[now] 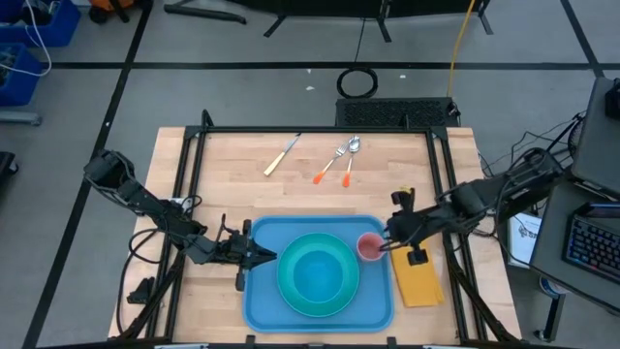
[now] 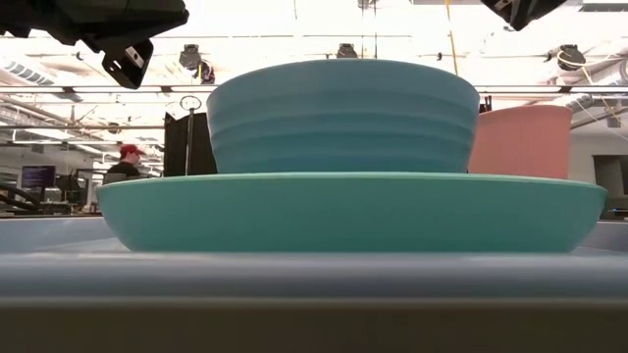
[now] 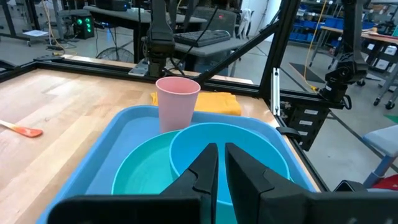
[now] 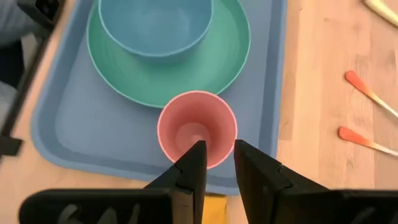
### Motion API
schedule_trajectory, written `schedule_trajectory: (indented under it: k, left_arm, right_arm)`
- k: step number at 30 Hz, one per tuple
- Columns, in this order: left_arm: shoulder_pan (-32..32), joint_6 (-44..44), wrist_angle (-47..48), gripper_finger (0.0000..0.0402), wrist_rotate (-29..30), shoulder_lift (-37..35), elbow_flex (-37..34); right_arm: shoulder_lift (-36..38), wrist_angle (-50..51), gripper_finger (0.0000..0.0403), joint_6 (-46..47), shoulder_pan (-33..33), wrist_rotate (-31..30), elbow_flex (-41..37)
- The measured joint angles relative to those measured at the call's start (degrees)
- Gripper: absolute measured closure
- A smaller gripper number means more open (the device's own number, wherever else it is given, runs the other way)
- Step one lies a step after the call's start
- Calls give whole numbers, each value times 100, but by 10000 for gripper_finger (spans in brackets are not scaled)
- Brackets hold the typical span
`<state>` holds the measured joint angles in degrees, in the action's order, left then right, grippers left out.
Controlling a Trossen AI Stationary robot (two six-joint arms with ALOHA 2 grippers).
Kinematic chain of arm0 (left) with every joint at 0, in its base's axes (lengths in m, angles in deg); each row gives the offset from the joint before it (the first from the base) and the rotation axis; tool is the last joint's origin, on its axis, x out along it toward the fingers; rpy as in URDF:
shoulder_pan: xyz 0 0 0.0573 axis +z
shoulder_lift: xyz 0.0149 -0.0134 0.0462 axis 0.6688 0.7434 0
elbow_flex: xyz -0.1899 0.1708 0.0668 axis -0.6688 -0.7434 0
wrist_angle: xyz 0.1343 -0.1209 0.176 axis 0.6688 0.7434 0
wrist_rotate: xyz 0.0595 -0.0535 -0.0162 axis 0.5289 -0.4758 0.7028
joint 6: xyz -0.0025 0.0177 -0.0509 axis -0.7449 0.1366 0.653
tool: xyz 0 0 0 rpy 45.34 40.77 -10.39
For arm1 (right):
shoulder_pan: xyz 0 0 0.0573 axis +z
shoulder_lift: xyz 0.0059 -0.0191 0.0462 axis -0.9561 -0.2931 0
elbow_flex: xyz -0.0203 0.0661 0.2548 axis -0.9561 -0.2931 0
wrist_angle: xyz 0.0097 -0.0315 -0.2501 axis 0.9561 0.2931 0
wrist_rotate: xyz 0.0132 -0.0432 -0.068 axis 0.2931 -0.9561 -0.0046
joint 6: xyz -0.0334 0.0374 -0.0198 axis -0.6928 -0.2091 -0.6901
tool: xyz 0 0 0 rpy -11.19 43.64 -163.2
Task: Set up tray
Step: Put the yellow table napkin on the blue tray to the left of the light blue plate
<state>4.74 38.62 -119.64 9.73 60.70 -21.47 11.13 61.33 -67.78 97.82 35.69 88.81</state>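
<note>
The blue tray (image 1: 262, 301) lies at the table's near edge. On it rests a turquoise plate (image 1: 291, 291) carrying a blue bowl (image 1: 318, 273). A pink cup (image 1: 369, 246) stands upright in the tray's far right corner. My right gripper (image 4: 219, 152) is open above the cup's rim (image 4: 225, 158), one finger over the mouth and one outside the wall; whether they touch does not show. My left gripper (image 3: 221, 163) hovers over the tray's left rim, pointing at the bowl (image 3: 249, 149), its fingers shut to a thin slit and holding nothing.
A yellow-orange napkin (image 1: 418, 281) lies on the wood just right of the tray. On the far half of the table are a pale-handled knife (image 1: 280, 156) and two orange-handled utensils (image 1: 334, 163). Black frame rails run along both sides of the table. A person (image 2: 126, 162) sits in the room behind.
</note>
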Motion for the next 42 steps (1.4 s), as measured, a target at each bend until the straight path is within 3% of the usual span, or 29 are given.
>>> schedule_trajectory:
  k: [10,16,21,24,27,33,42]
  left_arm:
    - [0,35,7,369,2,0,0]
    - [2,34,40,369,0,0,0]
    - [2,44,81,369,0,0,0]
    - [2,66,85,369,0,1,0]
    - [2,205,183,369,0,2,0]
    - [4,349,374,369,0,1,0]
    - [155,29,328,369,35,0,0]
  right_arm:
    - [571,951,328,2199,248,44,-47]
    - [582,-558,328,2669,490,346,-602]
    - [582,-1981,330,1896,490,625,-1299]
    - [579,-2531,342,1926,493,930,-1567]
    - [582,-2445,362,2037,489,1393,-1608]
    - [560,-1814,400,2734,798,1081,-1609]
    - [135,-1018,344,4418,1451,1228,-1609]
